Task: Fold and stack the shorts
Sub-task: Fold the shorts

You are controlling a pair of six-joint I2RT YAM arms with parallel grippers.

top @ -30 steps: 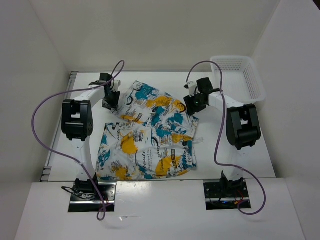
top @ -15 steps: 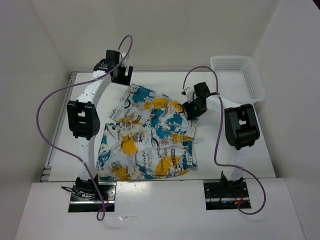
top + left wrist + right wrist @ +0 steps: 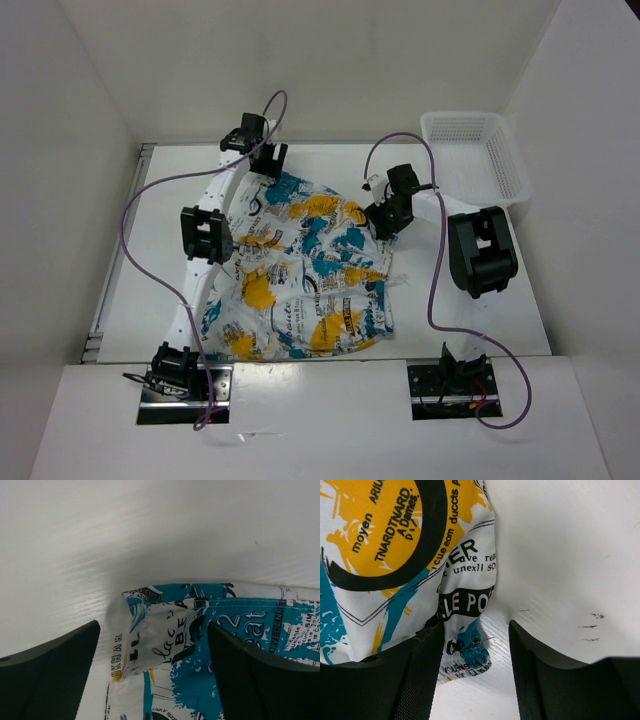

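The shorts (image 3: 300, 265), white with teal, yellow and black print, lie spread on the table, rumpled, with the far part partly folded over. My left gripper (image 3: 263, 160) is open above their far left corner. In the left wrist view a turned-over corner flap of the shorts (image 3: 160, 640) lies between the wide-open fingers (image 3: 50, 680). My right gripper (image 3: 386, 218) is open at the shorts' far right edge. In the right wrist view a fabric edge of the shorts (image 3: 465, 610) hangs between the fingers (image 3: 535, 680), against the left one, not pinched.
A white mesh basket (image 3: 508, 160) stands at the back right corner. White walls close in the table on the left, back and right. Purple cables loop over both arms. Bare table shows to the left and right of the shorts.
My left arm has swung from the shorts' left side to their far left corner, moving back and right. My right gripper has shifted slightly nearer onto the shorts' right edge.
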